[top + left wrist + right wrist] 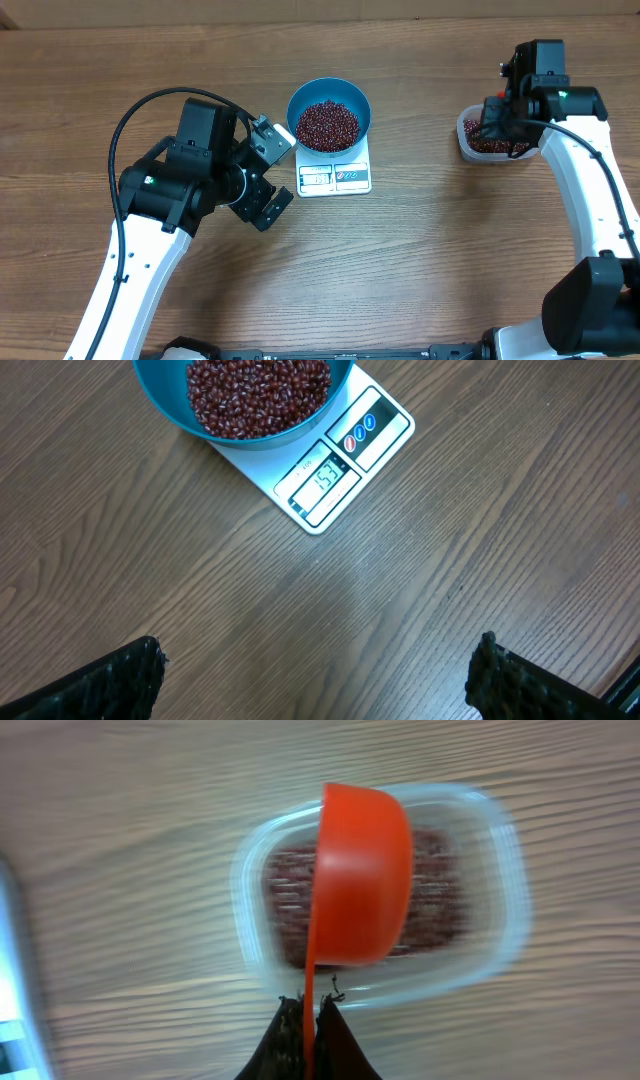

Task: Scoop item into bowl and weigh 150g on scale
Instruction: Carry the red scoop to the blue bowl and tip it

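Observation:
The blue bowl (329, 113) (170, 410) stands on the white scale (335, 176) (345, 460), filled with dark red-brown beans (327, 124) (258, 392); the scale's display is lit. My left gripper (271, 171) (318, 675) hangs open just left of the scale, with nothing between its fingers. At the right, my right gripper (311, 1010) is shut on the handle of an orange scoop (360, 875), which is tilted on its side over a clear tub (488, 140) (500, 900) holding more beans (290, 900). In the overhead view the right arm hides the scoop.
Bare wooden tabletop (420, 250) surrounds the scale and the tub. The left arm's black cable (125, 125) loops above its wrist. The scale's edge (15, 970) shows at the left in the right wrist view.

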Controlling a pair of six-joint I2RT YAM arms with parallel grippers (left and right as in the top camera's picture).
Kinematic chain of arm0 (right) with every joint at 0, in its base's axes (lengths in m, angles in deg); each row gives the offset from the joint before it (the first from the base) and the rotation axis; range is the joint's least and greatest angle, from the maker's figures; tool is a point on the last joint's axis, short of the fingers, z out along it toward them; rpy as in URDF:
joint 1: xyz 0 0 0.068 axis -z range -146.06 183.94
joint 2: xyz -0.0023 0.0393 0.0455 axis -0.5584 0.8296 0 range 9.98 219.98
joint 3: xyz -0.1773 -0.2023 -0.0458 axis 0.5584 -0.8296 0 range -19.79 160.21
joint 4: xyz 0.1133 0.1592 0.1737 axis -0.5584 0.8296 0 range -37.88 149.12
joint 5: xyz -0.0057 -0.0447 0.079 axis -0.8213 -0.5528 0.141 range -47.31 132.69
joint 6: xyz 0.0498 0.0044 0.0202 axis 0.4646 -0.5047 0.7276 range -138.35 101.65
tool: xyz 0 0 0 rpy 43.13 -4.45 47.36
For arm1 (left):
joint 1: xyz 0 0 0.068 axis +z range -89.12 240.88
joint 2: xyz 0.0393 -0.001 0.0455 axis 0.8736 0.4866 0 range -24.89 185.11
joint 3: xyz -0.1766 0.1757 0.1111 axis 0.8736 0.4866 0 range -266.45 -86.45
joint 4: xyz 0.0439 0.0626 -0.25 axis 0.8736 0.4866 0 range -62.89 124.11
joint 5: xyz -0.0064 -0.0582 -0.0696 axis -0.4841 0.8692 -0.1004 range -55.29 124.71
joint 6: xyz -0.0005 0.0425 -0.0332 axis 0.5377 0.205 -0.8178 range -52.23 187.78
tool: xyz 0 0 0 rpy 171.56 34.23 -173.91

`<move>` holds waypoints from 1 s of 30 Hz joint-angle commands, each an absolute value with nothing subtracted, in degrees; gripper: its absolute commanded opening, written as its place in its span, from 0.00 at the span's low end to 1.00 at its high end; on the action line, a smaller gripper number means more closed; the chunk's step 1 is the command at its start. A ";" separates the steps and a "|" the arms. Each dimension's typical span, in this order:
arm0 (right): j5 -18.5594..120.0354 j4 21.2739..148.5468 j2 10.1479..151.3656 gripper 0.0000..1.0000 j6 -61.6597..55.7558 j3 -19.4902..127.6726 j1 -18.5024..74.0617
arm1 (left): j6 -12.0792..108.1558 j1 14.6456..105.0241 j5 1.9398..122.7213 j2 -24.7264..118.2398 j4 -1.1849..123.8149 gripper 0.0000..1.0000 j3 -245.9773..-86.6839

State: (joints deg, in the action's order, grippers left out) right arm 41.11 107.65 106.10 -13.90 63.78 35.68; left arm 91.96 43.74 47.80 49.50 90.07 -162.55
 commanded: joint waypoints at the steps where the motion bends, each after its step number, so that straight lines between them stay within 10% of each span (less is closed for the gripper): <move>1: 60.32 105.40 102.93 0.04 -9.14 65.36 35.51 | 92.64 43.98 48.23 49.74 90.07 1.00 -162.44; 17: 69.59 95.78 94.91 0.04 -16.22 65.36 34.37 | 92.64 43.98 48.23 49.74 90.07 1.00 -162.44; 30: 61.07 94.49 104.85 0.04 -40.96 65.36 12.23 | 92.64 43.98 48.23 49.74 90.07 1.00 -162.44</move>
State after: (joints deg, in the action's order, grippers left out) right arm 63.29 95.85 101.84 -34.03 63.85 14.68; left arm 91.96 43.74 47.82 49.50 90.09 -162.55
